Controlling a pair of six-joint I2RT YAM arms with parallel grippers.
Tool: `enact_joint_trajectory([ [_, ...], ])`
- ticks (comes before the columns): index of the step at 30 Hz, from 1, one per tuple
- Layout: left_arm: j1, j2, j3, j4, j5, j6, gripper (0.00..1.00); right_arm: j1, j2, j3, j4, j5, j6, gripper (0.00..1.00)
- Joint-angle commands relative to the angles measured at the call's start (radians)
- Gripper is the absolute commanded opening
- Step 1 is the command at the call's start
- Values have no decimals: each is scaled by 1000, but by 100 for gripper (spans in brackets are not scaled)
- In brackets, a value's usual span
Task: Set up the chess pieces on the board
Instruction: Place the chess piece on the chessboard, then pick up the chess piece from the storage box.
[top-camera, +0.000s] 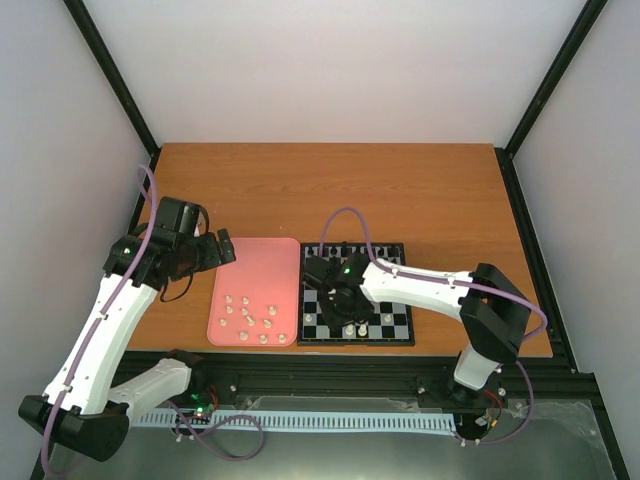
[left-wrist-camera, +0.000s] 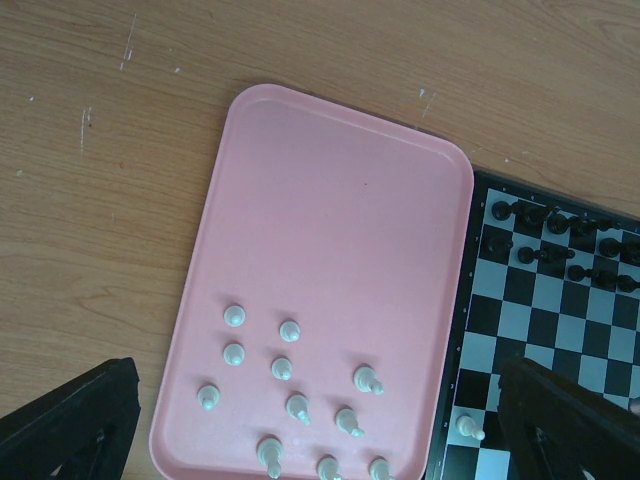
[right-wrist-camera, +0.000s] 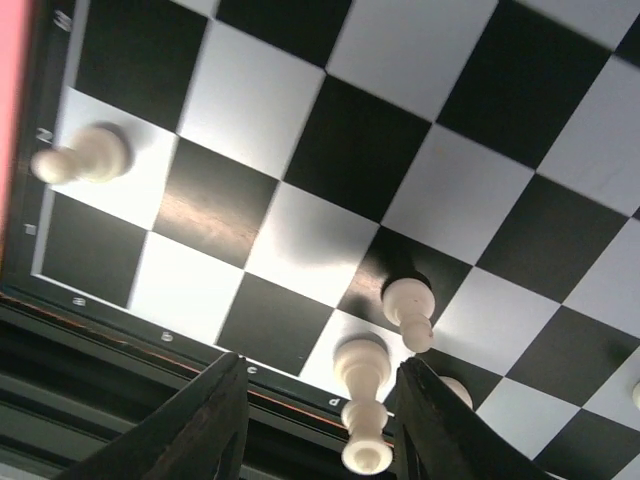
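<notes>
- Right gripper (right-wrist-camera: 322, 368): matte black fingers parted, apparently clear of the glossy turned cream piece (right-wrist-camera: 362, 410) standing between them on the checkered board (top-camera: 400, 300), near row.
- Left gripper (top-camera: 222, 250): spread wide, holding nothing, above the smooth pink tray (left-wrist-camera: 330, 200) of rounded cream chessmen (left-wrist-camera: 290, 330).

A wooden table (top-camera: 330, 190) stands inside plain white walls (top-camera: 330, 60) framed by black corner posts (top-camera: 110, 70).

Bright, even light from above fills every view. The top view is sharp, its walls (top-camera: 330, 70) washed pale. The board (right-wrist-camera: 470, 200) carries a soft sheen left of centre, and the pieces (right-wrist-camera: 408, 310) cast short dark shadows. The left end effector (left-wrist-camera: 318, 400) and right end effector (right-wrist-camera: 322, 380) are dark and blurred at the bottom.
</notes>
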Motion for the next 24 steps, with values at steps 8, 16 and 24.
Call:
enact_joint_trajectory([
  [8, 2, -9, 23, -1, 13, -8, 100, -3, -39, 178, -52, 6, -31, 47],
  [16, 1, -20, 53, -23, 3, -2, 100, 26, 105, 354, -5, -49, -72, 50],
  [24, 1, -49, 108, -72, -44, -1, 100, 27, 271, 492, 60, -111, -77, 49],
])
